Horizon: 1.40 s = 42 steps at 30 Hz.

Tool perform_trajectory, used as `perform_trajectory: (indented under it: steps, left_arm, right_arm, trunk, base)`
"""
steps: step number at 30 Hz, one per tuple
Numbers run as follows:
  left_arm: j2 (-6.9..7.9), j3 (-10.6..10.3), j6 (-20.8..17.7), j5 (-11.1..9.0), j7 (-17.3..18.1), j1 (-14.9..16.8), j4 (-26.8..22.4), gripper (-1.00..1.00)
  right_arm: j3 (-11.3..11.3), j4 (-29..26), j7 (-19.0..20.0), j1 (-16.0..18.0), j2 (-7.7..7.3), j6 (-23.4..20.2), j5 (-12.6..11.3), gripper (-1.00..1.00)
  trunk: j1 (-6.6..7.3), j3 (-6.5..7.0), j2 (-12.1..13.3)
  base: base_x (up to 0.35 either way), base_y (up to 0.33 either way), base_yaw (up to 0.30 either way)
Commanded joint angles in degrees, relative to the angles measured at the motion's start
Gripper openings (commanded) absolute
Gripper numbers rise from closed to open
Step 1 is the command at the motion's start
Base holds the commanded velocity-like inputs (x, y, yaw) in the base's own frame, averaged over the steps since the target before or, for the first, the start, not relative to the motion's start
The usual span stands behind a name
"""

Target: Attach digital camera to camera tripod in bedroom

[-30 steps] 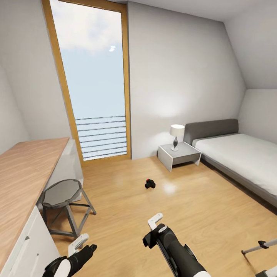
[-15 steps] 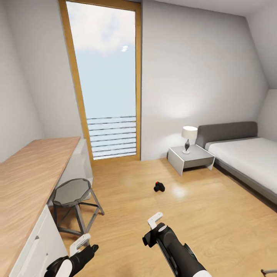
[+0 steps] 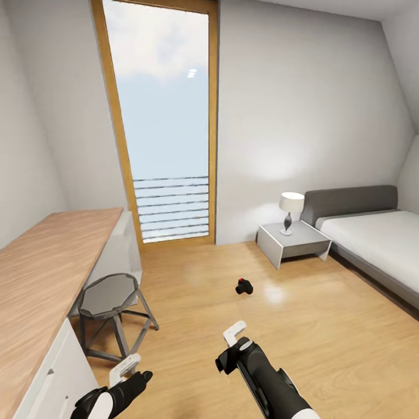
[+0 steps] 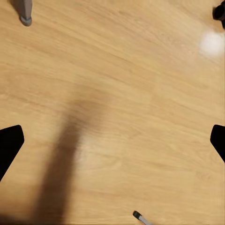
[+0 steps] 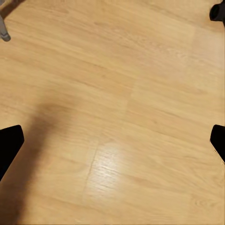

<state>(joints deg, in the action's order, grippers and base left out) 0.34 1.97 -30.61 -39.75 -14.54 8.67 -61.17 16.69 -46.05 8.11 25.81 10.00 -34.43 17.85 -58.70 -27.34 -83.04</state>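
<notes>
Camera [image 3: 244, 286]: small, black, red button on top; lies on the bare wooden floor [image 3: 326, 326] mid-room, well apart from both arms, between the stool [image 3: 110, 302] and the nightstand [image 3: 294, 241]. A dark corner of it also shows at the edge of the left wrist view [image 4: 219, 10] and the right wrist view [image 5: 218, 10].

Tripod: was at the lower right of the head view a second ago; the view has since swung left and it has left the frame. Judged a turn of head or base, not a move of the tripod.

Room: tall wood-framed window [image 3: 166, 122], desk [image 3: 41, 279] along the left wall, lamp [image 3: 291, 210] on the nightstand, grey bed [image 3: 372, 235] to the right.

Left gripper [image 3: 125, 368]: low, over the floor, fingers spread wide, holding nothing.

Right gripper [image 3: 234, 334]: likewise over bare floor, fingers spread, nothing between them.

Status: approach phase. The turn has kept the camera in view, which suggests it is to be picked up first; the robot would later have to turn back right for the tripod.
</notes>
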Motion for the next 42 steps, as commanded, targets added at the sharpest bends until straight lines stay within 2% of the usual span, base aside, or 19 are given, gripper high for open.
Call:
perform_trajectory:
  steps: [1,10,21,26,31,42]
  left_arm:
    - [0.01,0.0,-0.2,-0.6,-0.5,0.0,-0.1,1.00]
    - [-0.04,-0.1,-0.2,-0.6,-0.5,0.0,-0.1,1.00]
    - [-0.07,-0.2,-0.2,-0.6,-0.6,0.0,-0.1,1.00]
    - [-0.03,-1.1,-0.2,-0.6,-0.6,0.0,-0.1,1.00]
    - [0.00,-2.0,-0.2,-0.6,-0.6,0.1,-0.1,1.00]
    - [-0.01,-2.3,-0.2,-0.6,-0.5,0.1,-0.1,1.00]
  right_arm:
    - [0.0,-0.1,0.4,0.0,0.00,-0.3,0.6,1.00]
    - [0.0,-0.1,0.5,0.1,0.00,-0.3,0.6,1.00]
    - [0.0,-0.1,0.5,0.1,0.00,-0.4,0.6,1.00]
    - [0.0,-0.1,0.5,0.1,0.00,-0.3,0.6,1.00]
    - [0.0,-0.1,0.5,0.1,0.00,-0.3,0.6,1.00]
    - [0.0,-0.1,0.5,0.1,0.00,-0.3,0.6,1.00]
  trunk:
    - [-0.03,-0.07,0.0]
    - [-0.03,-0.07,0.0]
    - [-0.03,-0.07,0.0]
    - [-0.03,-0.07,0.0]
    - [-0.03,-0.07,0.0]
    - [-0.03,-0.07,0.0]
  base:
    - [0.291,0.035,0.004]
    - [0.187,0.029,0.064]
    - [0.033,0.005,0.218]
    - [0.005,0.001,0.197]
    - [0.001,0.117,0.055]
    - [0.001,0.088,0.010]
